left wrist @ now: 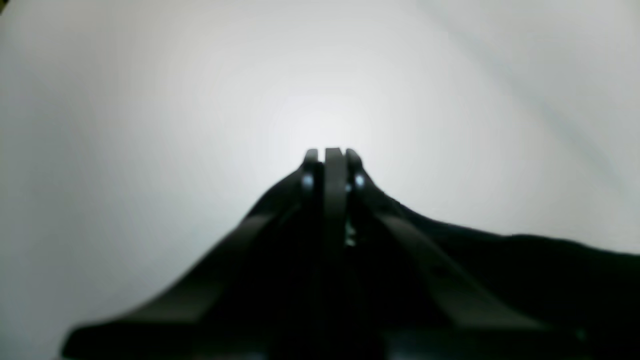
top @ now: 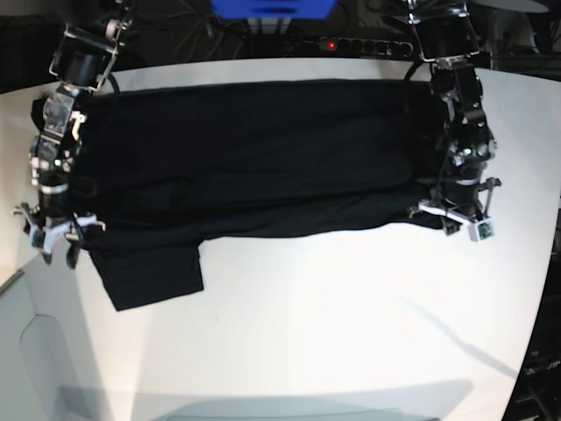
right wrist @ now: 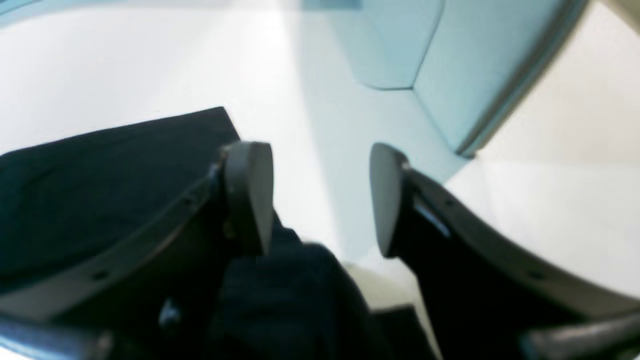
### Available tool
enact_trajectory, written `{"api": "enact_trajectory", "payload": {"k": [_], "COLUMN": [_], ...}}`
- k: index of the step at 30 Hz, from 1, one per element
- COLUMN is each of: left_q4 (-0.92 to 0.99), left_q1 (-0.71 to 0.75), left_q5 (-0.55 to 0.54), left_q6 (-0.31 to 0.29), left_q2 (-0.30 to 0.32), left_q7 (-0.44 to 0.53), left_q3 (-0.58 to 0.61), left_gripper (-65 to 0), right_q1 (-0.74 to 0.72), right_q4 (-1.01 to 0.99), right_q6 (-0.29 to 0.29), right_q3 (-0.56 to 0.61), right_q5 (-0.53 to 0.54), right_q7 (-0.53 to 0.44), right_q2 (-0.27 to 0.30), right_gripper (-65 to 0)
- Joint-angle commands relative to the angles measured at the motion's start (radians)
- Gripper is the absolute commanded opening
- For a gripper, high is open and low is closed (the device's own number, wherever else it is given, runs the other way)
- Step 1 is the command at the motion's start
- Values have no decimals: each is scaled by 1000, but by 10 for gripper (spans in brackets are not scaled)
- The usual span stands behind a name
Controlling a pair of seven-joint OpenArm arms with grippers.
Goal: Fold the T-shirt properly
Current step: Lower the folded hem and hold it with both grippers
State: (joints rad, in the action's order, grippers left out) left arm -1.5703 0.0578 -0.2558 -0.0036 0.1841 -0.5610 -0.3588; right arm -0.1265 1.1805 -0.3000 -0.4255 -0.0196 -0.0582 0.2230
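The black T-shirt [top: 263, 158] lies spread across the far half of the white table [top: 351, 333], with one sleeve [top: 153, 272] sticking out toward the front left. My left gripper [top: 456, 219] sits at the shirt's right front edge. In the left wrist view this left gripper [left wrist: 334, 155] is shut, and the black cloth [left wrist: 500, 270] rises like a tent up to its tips. My right gripper [top: 54, 246] is at the shirt's left edge. Its jaws [right wrist: 320, 200] stand open, one finger [right wrist: 250, 195] over the T-shirt [right wrist: 100, 175], the other over bare table.
A power strip [top: 368, 44] with cables and a blue box [top: 272, 7] lie behind the table's far edge. The table's curved right edge [top: 548, 263] runs close to my left arm. A pale grey panel [right wrist: 450, 50] shows beyond the right gripper.
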Motion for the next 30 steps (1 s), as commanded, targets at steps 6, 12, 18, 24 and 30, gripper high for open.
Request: {"api": "enact_trajectory", "payload": {"k": [6, 12, 18, 24, 30], "left_q4": [-58, -61, -61, -61, -61], "left_q1": [0, 1, 1, 0, 0], "left_q5": [0, 0, 0, 0, 0], "left_q6": [0, 0, 0, 0, 0], "left_q2": [12, 5, 5, 8, 13], "left_q7": [22, 22, 22, 22, 22], "left_q3": [-4, -4, -4, -4, -4], "left_gripper": [-650, -650, -650, -650, -650], "right_q1": [-118, -175, -212, -218, -216], "right_q4": [17, 17, -57, -162, -166], "right_q6": [0, 0, 0, 0, 0], "right_q3": [123, 242, 247, 247, 251], "right_q5": [14, 14, 14, 14, 14], "right_q7": [211, 449, 479, 470, 479], "right_q2": [60, 103, 109, 109, 109], "right_gripper": [-331, -285, -269, -269, -270]}}
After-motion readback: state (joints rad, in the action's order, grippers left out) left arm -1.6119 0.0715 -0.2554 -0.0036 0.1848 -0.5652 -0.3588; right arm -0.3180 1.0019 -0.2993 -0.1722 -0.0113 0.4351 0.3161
